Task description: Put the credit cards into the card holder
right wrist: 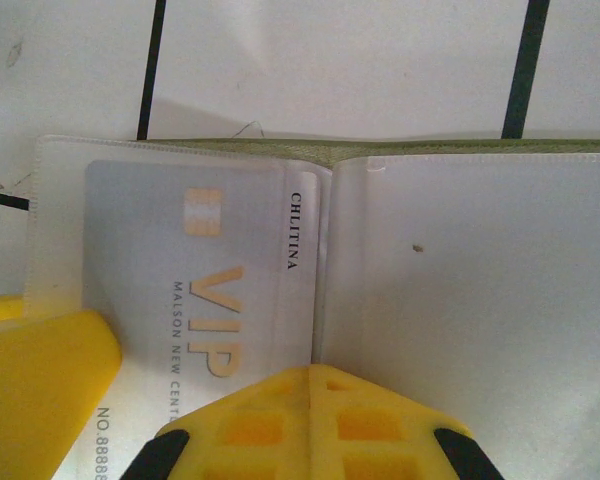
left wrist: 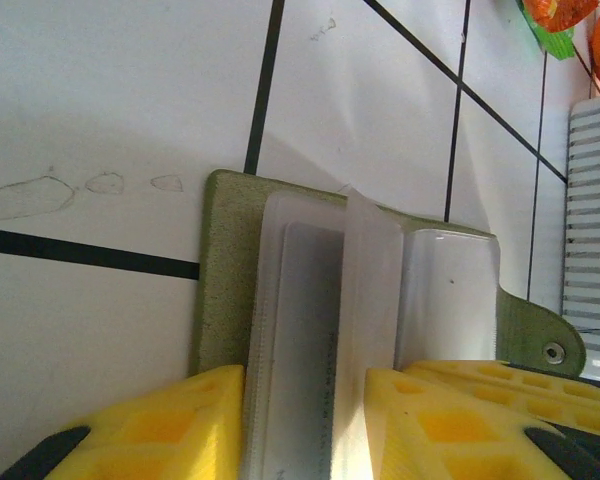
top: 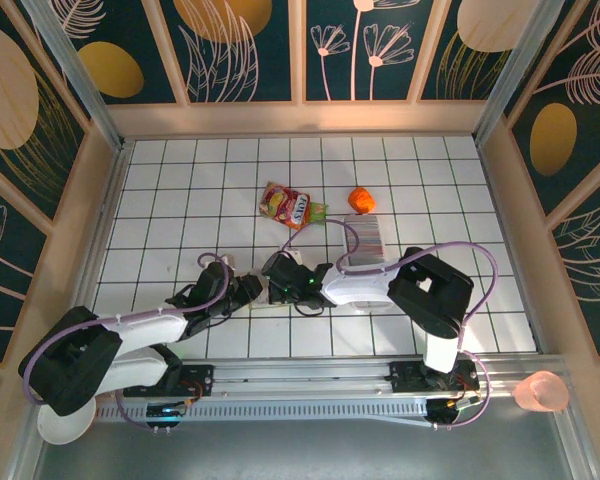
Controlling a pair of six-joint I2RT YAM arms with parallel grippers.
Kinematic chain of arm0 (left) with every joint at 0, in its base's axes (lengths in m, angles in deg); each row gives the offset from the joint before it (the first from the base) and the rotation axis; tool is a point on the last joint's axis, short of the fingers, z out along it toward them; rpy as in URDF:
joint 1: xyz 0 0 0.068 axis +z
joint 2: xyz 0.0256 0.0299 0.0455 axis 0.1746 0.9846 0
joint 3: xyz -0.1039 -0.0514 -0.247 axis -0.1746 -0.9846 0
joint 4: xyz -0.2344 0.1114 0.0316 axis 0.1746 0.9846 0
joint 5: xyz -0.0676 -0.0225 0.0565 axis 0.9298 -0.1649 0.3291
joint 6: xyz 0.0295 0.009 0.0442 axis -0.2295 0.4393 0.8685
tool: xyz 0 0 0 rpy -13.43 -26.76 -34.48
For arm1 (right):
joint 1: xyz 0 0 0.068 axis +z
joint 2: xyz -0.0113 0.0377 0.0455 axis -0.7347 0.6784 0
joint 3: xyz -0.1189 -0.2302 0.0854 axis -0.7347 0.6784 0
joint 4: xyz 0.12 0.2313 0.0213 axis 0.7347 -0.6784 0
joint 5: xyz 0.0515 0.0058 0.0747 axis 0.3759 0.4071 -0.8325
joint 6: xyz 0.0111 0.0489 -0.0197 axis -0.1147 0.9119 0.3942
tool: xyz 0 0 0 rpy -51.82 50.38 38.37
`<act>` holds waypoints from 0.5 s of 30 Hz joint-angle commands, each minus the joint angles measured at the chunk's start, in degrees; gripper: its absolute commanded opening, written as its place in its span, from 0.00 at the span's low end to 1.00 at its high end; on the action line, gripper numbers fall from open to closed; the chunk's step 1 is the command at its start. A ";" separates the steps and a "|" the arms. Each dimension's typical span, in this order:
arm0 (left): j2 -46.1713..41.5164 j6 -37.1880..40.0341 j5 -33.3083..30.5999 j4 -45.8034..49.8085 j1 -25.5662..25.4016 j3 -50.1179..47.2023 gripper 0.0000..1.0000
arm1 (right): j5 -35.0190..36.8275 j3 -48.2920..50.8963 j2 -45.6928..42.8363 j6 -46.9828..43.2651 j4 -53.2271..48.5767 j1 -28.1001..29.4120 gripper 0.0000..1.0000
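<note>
The holder (left wrist: 225, 260) lies open on the white tiled table (top: 180, 190), near the middle of its front half, where the two arms meet. Its olive cover is under, and its clear sleeves face up. A tab with a metal snap sticks out at one side.

The left gripper (left wrist: 305, 435) stands over the holder with narrow jaws. Between the yellow fingers (left wrist: 195, 425) are the sleeves. One sleeve stands upright on its edge and the others lie flat. The fingers seem to press on the sleeves from both sides.

The right gripper (right wrist: 140, 405) comes from the opposite side. Its jaws are closed above one grey card (right wrist: 200, 260), which has "VIP" in gold letters. Most of this card is already inside the left sleeve, its far edge close to the end of the pocket. The near end, with a printed number, is outside the sleeve to the left of the fingers. The sleeve on the right of the fold has no card in it.

The other cards (top: 362, 236) stand packed on edge as a striped block in a white slotted tray (left wrist: 592, 220), just beside the holder on the far right side. Beyond the tray lie a snack packet (top: 288, 206) and an orange object (top: 361, 199), apart from each other.
</note>
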 commanded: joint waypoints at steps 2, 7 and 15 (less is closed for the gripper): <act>-2.33 -0.25 1.25 -0.38 -0.12 1.66 0.35 | 0.63 2.35 1.21 0.79 -5.85 -0.70 0.01; -3.22 0.29 1.24 1.01 -0.12 2.19 0.34 | 0.79 2.28 1.28 0.70 -5.96 -0.70 0.01; -5.24 0.85 0.94 2.52 -0.07 2.72 0.33 | 0.69 2.08 1.50 0.61 -5.96 -0.70 0.01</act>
